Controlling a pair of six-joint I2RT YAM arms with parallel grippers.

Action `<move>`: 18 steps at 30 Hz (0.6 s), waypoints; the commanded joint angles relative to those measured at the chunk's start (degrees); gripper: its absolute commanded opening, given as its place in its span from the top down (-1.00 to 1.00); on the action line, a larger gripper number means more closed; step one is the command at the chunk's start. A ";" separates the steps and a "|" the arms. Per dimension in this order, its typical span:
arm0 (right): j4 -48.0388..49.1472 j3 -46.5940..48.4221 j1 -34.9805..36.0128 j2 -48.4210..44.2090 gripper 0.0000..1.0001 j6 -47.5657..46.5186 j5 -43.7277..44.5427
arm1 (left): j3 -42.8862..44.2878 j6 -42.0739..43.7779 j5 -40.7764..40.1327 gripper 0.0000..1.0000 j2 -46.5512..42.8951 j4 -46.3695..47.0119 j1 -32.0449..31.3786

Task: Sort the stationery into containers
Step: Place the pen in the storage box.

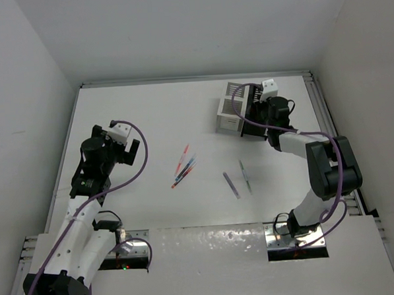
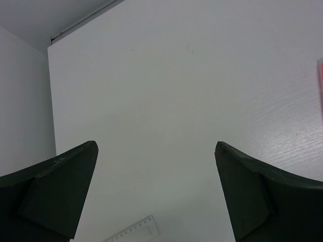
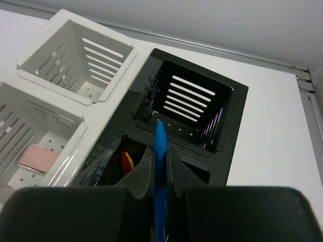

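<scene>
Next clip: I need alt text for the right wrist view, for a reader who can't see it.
The right gripper is shut on a blue pen, its tip pointing out above the black organiser and its open compartments. Beside that sits a white organiser, with a pink eraser lying in its nearer compartment.

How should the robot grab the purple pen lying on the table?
Grab the purple pen around its middle, coming straight down from above. It lies flat on the table, so only its top and long sides are free. Turn the fingers across its thin body. The greyish pen beside it lies apart, so there is probably room.
</scene>
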 commanded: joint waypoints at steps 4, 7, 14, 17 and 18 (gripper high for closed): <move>5.60 -1.31 -0.45 -0.25 0.66 2.95 0.12 | -0.21 -0.71 -0.11 -0.99 -0.38 2.21 0.89; 5.33 -1.05 -0.54 -0.43 0.49 3.39 0.20 | -0.21 -0.62 -0.20 -0.99 -0.46 2.12 0.80; 1.91 0.44 -0.89 -2.97 0.18 3.39 -1.46 | -0.21 -0.62 -0.29 -0.99 -0.64 1.95 0.89; -0.20 1.15 -0.71 -5.43 0.06 3.04 -2.87 | -0.21 -0.53 -0.11 -0.99 -0.64 1.95 0.89; -0.90 1.50 -0.63 -6.92 0.00 2.78 -3.05 | -0.12 -0.70 0.06 -0.99 -0.73 1.95 0.89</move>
